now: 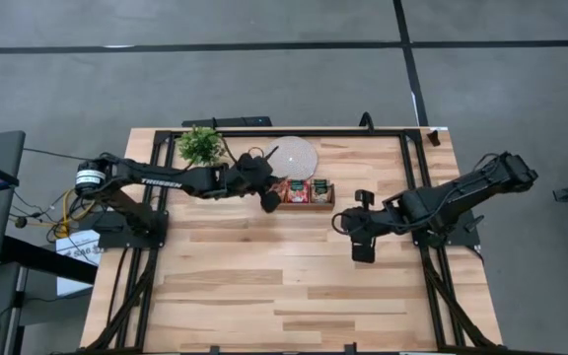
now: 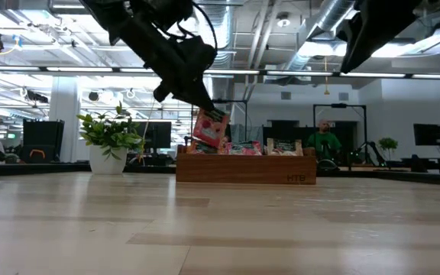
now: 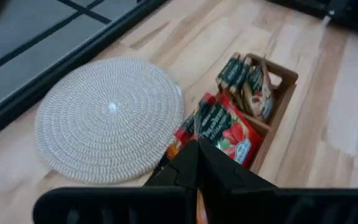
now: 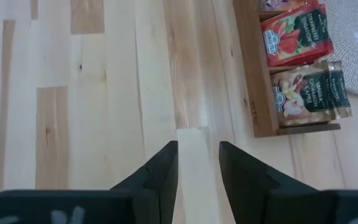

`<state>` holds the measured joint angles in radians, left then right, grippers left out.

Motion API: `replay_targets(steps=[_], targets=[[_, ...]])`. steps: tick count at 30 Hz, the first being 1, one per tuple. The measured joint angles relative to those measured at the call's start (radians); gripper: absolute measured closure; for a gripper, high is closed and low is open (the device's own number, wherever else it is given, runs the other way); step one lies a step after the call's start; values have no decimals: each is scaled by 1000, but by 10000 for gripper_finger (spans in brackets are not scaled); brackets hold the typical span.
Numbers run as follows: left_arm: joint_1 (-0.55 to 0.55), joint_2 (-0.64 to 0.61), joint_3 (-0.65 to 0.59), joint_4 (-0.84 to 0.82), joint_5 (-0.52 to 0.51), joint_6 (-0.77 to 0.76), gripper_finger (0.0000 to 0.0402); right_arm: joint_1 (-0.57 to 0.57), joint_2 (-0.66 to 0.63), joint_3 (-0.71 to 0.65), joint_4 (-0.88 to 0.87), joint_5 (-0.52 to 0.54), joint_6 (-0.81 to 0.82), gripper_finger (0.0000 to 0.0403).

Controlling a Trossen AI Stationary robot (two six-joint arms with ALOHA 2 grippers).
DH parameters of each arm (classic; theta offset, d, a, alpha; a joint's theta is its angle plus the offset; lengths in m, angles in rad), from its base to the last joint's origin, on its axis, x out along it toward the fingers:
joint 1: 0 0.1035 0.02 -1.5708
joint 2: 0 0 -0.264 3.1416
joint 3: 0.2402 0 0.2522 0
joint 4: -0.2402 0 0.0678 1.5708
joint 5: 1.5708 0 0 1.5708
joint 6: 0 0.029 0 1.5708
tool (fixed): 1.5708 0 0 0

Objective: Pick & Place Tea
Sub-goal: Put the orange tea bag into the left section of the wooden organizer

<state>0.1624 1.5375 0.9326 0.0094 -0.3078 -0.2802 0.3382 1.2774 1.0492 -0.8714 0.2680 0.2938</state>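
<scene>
Two arms flank the wooden tray (image 1: 305, 204): the left gripper (image 2: 205, 105) hangs above the tray's end nearest the woven white disc (image 3: 107, 118), fingers pinched shut on one red tea sachet (image 2: 210, 127) lifted clear of the tray's rim. Other sachets (image 4: 296, 41) stand in the tray's compartments. Beyond the tray's opposite end, over bare tabletop (image 1: 264, 296), the right gripper (image 4: 197, 165) hovers partly open, holding nothing.
</scene>
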Motion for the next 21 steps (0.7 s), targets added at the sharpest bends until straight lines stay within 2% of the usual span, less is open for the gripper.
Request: replay_targets(steps=[6,15,21], targets=[[9,47,-20,29,35,5,401,-17,1,0,8,3,-6,294],[42,67,-45,21,22,63,401,-85,1,0,58,-3,-13,294],[67,67,-45,32,75,114,401,-138,1,0,76,-3,-17,294]])
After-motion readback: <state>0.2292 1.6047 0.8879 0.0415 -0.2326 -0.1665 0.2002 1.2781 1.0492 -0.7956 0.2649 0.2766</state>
